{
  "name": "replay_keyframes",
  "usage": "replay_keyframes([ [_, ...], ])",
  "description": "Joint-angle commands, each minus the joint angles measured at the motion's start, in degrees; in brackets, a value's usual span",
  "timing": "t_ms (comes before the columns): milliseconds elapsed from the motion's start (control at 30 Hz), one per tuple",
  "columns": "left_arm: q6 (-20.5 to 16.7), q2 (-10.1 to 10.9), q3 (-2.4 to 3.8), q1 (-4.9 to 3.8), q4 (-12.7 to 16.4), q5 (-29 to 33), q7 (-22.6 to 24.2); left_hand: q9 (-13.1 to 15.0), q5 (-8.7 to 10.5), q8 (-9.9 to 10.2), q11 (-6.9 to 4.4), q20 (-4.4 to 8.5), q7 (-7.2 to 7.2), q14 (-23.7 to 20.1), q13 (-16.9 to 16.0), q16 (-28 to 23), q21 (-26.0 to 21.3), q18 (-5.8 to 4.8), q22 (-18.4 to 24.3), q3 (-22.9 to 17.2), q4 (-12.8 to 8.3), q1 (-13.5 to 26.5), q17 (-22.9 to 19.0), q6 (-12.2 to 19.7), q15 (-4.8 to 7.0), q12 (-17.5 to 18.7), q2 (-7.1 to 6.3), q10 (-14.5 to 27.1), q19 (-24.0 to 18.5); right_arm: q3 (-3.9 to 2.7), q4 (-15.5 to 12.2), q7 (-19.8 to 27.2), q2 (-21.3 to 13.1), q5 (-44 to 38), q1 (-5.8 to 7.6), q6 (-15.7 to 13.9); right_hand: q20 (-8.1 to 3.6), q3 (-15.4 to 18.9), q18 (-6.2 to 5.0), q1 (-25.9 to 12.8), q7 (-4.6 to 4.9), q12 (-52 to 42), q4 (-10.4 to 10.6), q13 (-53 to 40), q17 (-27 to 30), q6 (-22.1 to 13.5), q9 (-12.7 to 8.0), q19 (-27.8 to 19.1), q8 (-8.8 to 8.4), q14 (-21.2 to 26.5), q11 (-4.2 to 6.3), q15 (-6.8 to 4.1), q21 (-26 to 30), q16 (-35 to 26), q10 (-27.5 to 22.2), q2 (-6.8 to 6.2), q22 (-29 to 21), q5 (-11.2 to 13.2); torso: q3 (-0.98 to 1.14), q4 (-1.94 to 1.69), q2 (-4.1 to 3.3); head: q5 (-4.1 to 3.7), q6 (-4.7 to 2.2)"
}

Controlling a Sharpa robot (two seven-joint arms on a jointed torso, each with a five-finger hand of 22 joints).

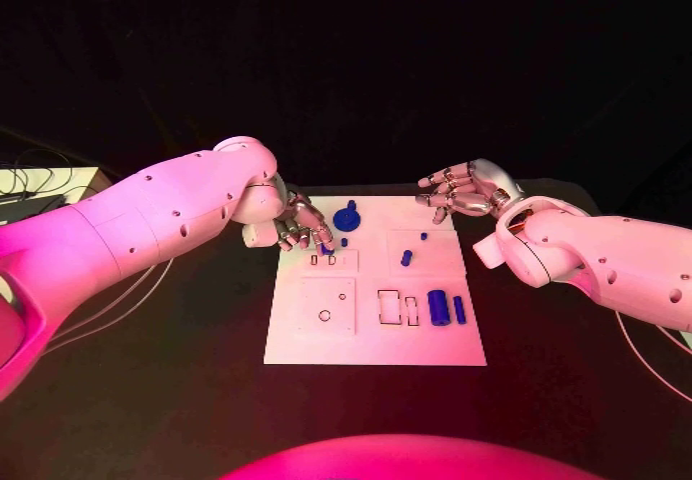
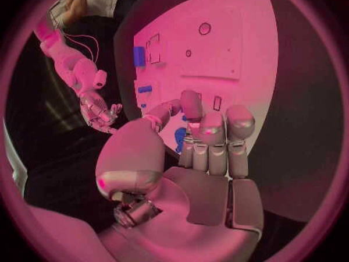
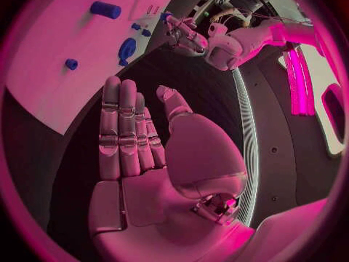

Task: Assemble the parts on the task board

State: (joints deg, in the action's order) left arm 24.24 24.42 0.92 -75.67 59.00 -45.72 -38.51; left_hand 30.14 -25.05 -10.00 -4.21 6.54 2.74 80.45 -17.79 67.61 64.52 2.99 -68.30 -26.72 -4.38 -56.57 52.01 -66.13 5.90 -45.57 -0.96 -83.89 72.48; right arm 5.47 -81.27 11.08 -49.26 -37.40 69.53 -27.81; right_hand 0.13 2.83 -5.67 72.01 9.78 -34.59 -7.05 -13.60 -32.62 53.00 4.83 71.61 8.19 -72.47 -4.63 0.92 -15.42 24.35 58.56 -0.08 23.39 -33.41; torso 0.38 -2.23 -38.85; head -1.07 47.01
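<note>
Left silver hand (image 1: 300,228), fingers together, seemingly seating a small blue part (image 1: 327,247) at the white board's (image 1: 375,345) ten o'clock; right hand (image 1: 459,192) waits, fingers loosely spread.

Parts (image 1: 438,307) lie on the task board (image 1: 375,345), centred on the table (image 1: 173,400)

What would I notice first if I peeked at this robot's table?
Two big white arms reach in from both sides toward the white task board in the middle of the black table. The left hand pokes down at a small blue part in the board's far left area, while the right hand floats open nearby.
</note>
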Motion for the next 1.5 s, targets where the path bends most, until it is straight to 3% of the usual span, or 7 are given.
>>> replay_keyframes([
  [33, 3.50, -0.99, -0.18, -0.28, -0.78, -1.23, -1.39, 0.16, -0.01, 0.45, -0.34, -0.08, -2.21, 0.28, 0.52, 0.42, 0.37, -0.04, -0.12, -6.79, -7.11, 0.04, 0.13, -2.66, -0.02, -0.34, 0.32, -0.67, -0.12, -0.03, 0.00, 0.29, 0.13, -0.47, 0.02, 0.46, -0.07, -0.14, 0.67, 0.01, 0.50, 0.31, -0.25, 0.01, -0.05, 0.06, -0.10, -0.50, -0.27, -0.14, 0.10, 0.00, -0.20, -0.09, -0.12, -0.04, 0.01, -0.22, 0.00, -0.02, 0.04, 0.06, -0.02],
  [367, 3.21, -3.82, -0.94, -0.47, -2.31, -4.79, -1.46, 0.65, -0.48, 0.70, -0.47, 0.21, -2.38, 0.33, 2.19, 0.65, 0.83, -0.32, -0.47, -6.57, -6.93, -0.14, 0.38, -3.20, 0.09, -0.70, 0.33, -1.03, 0.18, -0.03, 0.05, 0.37, 0.39, -0.47, 0.03, 0.45, -0.08, -0.22, 0.68, 0.01, 0.50, 0.36, -0.43, 0.03, -0.06, 0.07, -0.11, -0.59, -0.31, -0.14, 0.11, -0.01, -0.31, -0.09, -0.08, -0.04, 0.07, -0.26, -0.03, -0.03, 0.02, 0.19, -0.12],
  [767, 4.01, -6.32, -2.11, -0.46, -5.29, -7.93, -1.56, 1.21, -3.60, 0.87, -0.70, 0.69, -2.51, 0.32, 4.09, 0.78, 1.31, -0.66, -0.82, -6.65, -7.23, -0.31, 0.32, -3.74, 0.35, -0.90, -0.10, -1.47, 0.53, -0.03, -0.08, 0.63, 0.53, -0.47, 0.05, 0.13, -0.08, -0.22, 0.68, 0.01, 0.50, 0.36, -0.43, 0.03, -0.06, 0.07, -0.11, -0.59, -0.31, -0.14, 0.11, -0.01, -0.31, -0.09, -0.08, -0.04, 0.07, -0.26, -0.01, 0.02, -0.12, 0.15, -0.06],
  [1100, 4.83, -6.79, -2.27, -0.46, -6.20, -9.04, -1.56, 1.46, -5.75, 0.87, -0.88, 0.94, -2.63, 0.31, 5.00, 0.75, 1.50, -0.83, -0.96, -6.52, -7.24, -0.53, 0.11, -4.12, 0.52, -1.01, -0.53, -1.75, 0.68, -0.04, -0.24, 0.88, 0.47, -0.46, 0.13, -0.21, -0.07, -0.29, 0.69, -0.13, 0.52, 0.44, -0.59, 0.07, -0.07, 0.04, -0.13, -0.76, -0.38, -0.08, 0.08, 0.02, -0.46, -0.12, -0.10, -0.02, 0.16, -0.37, 0.00, 0.04, -0.05, 0.02, 0.39],
  [1500, 5.68, -7.16, -2.27, -0.47, -6.69, -9.11, -1.61, 1.64, -5.87, 1.01, -0.90, 1.02, -2.64, 0.30, 5.86, 0.77, 1.54, -0.93, -1.01, -6.55, -7.10, -0.62, -0.03, -4.16, 0.57, -1.15, -0.62, -1.85, 0.69, -0.04, -0.31, 0.84, 0.47, -0.46, 0.20, -0.13, -0.07, -0.29, 0.69, -0.13, 0.52, 0.44, -0.59, 0.07, -0.07, 0.04, -0.13, -0.76, -0.38, -0.08, 0.08, 0.02, -0.46, -0.12, -0.10, -0.02, 0.16, -0.37, -0.02, -0.03, 0.04, -0.08, 0.62],
])
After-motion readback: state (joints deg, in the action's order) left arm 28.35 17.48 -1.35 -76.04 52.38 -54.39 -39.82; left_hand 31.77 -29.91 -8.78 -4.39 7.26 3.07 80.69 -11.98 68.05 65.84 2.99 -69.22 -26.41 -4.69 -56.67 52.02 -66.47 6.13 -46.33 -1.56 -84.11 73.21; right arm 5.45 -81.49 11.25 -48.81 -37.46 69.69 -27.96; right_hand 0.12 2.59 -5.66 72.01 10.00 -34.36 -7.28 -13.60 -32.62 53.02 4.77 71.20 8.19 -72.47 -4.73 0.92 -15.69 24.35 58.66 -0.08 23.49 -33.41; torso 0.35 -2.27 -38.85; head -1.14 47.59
